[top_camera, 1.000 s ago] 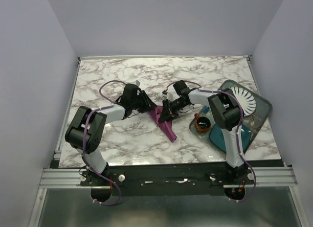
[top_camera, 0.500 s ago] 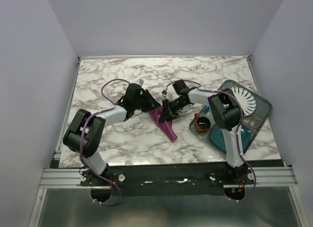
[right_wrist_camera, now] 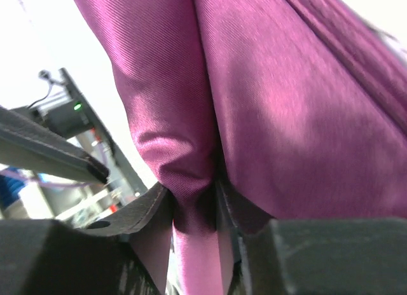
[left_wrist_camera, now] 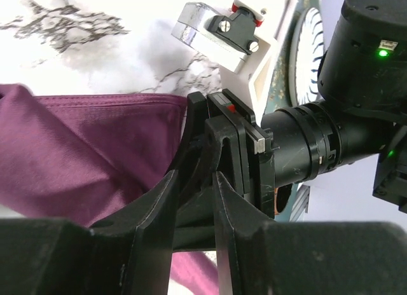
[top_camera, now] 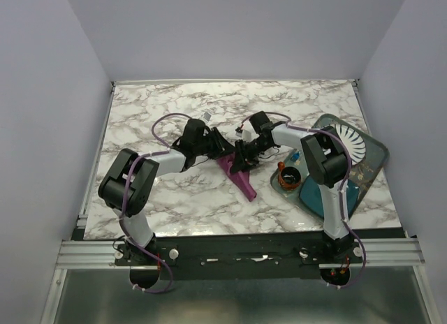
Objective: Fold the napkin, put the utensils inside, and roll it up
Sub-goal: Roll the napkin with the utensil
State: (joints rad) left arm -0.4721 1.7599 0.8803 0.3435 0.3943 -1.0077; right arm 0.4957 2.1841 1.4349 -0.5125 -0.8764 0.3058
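Note:
The plum-purple napkin (top_camera: pixel 239 179) lies as a narrow folded strip on the marble, running from the middle toward the near right. My right gripper (top_camera: pixel 241 158) sits at its far end, shut on a fold of the napkin (right_wrist_camera: pixel 267 85) that bulges up between its fingers (right_wrist_camera: pixel 143 209). My left gripper (top_camera: pixel 223 150) has come in from the left and stands tip to tip with the right gripper (left_wrist_camera: pixel 299 149). Its jaws (left_wrist_camera: pixel 197 177) are a little apart over the napkin (left_wrist_camera: pixel 82 155); what lies between them is dark and unclear. The utensils are hidden.
A teal-blue mat (top_camera: pixel 328 193) lies on a dark tray (top_camera: pixel 377 156) at the right, with a white ribbed plate (top_camera: pixel 347 144) at its far end. A small orange-rimmed dark cup (top_camera: pixel 288 176) stands just right of the napkin.
My left gripper has swung right, from beside the napkin's far end to right against the right gripper. The right gripper and the napkin have barely shifted.

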